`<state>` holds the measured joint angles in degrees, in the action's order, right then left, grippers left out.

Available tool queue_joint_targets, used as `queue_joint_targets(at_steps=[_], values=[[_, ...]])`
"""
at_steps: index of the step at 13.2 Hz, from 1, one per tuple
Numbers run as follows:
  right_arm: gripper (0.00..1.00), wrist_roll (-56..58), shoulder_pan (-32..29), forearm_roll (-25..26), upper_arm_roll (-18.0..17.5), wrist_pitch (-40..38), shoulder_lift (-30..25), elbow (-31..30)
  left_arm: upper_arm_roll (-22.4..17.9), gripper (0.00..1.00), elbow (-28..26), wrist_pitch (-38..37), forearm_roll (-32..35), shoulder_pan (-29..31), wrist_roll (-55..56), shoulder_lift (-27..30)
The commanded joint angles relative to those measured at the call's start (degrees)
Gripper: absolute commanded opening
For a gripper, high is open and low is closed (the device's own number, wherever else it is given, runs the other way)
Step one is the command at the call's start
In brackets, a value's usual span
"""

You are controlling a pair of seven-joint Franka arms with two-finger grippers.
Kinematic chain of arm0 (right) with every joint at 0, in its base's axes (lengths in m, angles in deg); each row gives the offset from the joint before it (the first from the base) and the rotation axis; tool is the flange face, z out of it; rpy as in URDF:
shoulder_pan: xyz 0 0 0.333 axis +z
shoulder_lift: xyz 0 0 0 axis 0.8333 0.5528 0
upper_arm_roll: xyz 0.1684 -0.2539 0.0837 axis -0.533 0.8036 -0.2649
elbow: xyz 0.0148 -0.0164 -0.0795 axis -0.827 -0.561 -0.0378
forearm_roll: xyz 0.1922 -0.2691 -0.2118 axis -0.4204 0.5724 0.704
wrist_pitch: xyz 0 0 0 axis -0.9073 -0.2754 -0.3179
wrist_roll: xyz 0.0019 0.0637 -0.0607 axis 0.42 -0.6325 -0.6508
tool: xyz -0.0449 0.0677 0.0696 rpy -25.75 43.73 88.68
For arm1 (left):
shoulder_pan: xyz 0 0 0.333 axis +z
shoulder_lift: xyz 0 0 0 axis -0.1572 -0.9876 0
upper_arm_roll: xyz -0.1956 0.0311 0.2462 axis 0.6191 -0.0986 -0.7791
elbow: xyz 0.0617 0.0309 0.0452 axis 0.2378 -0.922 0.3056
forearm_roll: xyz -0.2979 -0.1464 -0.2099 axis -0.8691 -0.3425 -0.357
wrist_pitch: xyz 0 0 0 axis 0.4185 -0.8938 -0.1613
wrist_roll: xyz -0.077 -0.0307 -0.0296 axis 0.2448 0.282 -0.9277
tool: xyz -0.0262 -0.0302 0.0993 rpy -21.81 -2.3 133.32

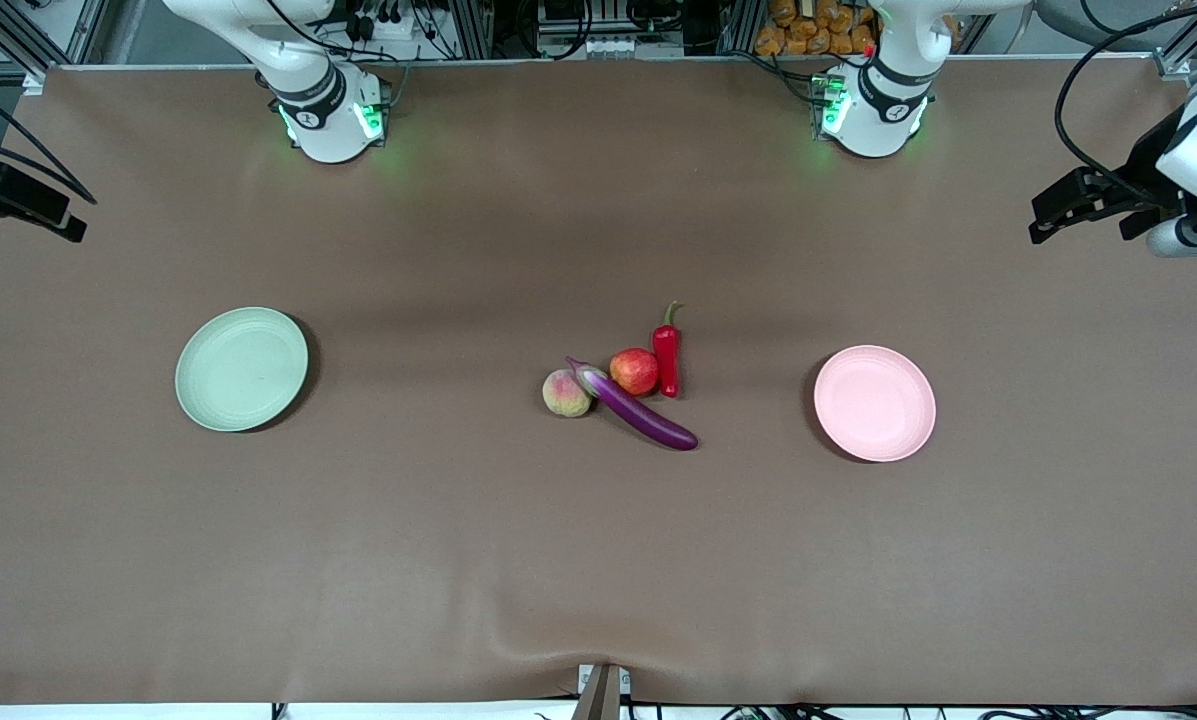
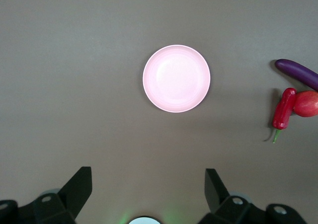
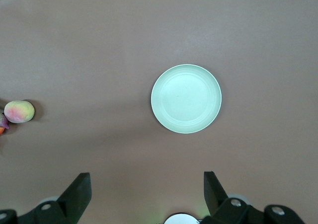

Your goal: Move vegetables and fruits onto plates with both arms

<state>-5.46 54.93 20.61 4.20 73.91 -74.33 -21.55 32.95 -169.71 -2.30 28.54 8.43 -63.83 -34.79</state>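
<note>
In the middle of the table lie a purple eggplant point(image 1: 643, 415), a red chili pepper point(image 1: 667, 360), a peach point(image 1: 566, 392) and a round red fruit point(image 1: 635, 371), all touching in a cluster. The pale green plate point(image 1: 241, 369) sits toward the right arm's end and the pale pink plate point(image 1: 874, 403) toward the left arm's end. Both are empty. My left gripper point(image 2: 148, 172) is open and empty, high over the table, also in the front view point(image 1: 1063, 205). My right gripper point(image 3: 146, 174) is open and empty, high up, also in the front view point(image 1: 28, 205).
The left wrist view shows the pink plate point(image 2: 176, 78), the eggplant point(image 2: 298, 72), the chili point(image 2: 283, 110) and the red fruit point(image 2: 307, 104). The right wrist view shows the green plate point(image 3: 186, 99) and the peach point(image 3: 19, 111). A brown cloth point(image 1: 458, 560) covers the table.
</note>
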Motion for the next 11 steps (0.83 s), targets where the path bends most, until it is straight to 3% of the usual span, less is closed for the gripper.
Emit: queue_joint_targets(at_steps=[1,11], values=[[1.00,0.25,-0.69,0.39,-0.73,0.07,-0.05,0.41,0.09,1.00,1.64,-1.55,0.85,0.09,0.64,-0.60],[1.00,0.25,-0.69,0.13,-0.73,0.68,-0.05,0.15,-0.44,1.00,2.43,-1.46,0.94,2.29,-0.24,-1.48]])
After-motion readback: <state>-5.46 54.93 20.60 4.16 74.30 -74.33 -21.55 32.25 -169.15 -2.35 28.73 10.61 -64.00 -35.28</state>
